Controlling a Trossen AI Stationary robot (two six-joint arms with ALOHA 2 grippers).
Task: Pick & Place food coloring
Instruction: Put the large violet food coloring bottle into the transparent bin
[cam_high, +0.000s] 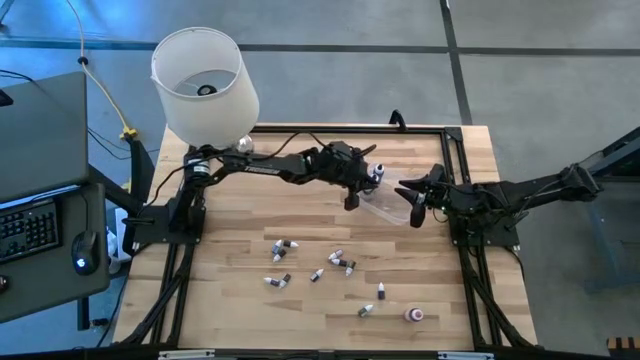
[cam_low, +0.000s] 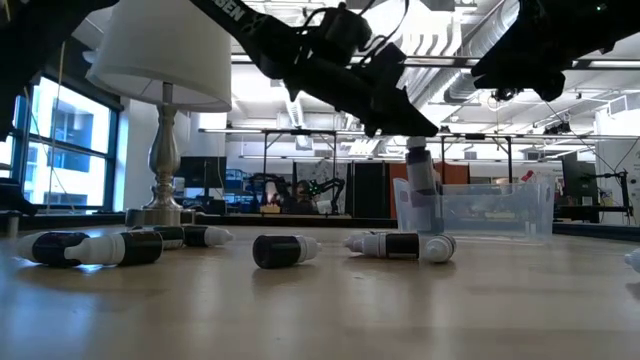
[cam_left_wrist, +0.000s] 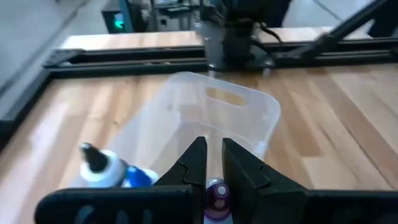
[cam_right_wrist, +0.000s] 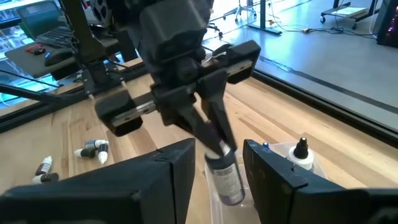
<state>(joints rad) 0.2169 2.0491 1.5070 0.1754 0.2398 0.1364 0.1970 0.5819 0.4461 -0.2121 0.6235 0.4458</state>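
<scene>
The left gripper (cam_right_wrist: 214, 146) pinches a purple bottle (cam_right_wrist: 225, 177) over the clear tub (cam_high: 385, 207). The right gripper (cam_high: 414, 200), fingers spread, sits well above the tub.

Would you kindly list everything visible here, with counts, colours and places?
loose food coloring bottles: roughly ten, dark bodies with pale caps, scattered on the table's near half
held bottle: one, purple, above the tub
bottles in tub: two, one with a black tip, one with a blue tip
tub: one, clear, mid-table
lamp: one, white shade, far left corner
table: one, light wood
keyboard: one, dark, side desk
left gripper: gripping the held bottle
right gripper: open, above the tub
</scene>
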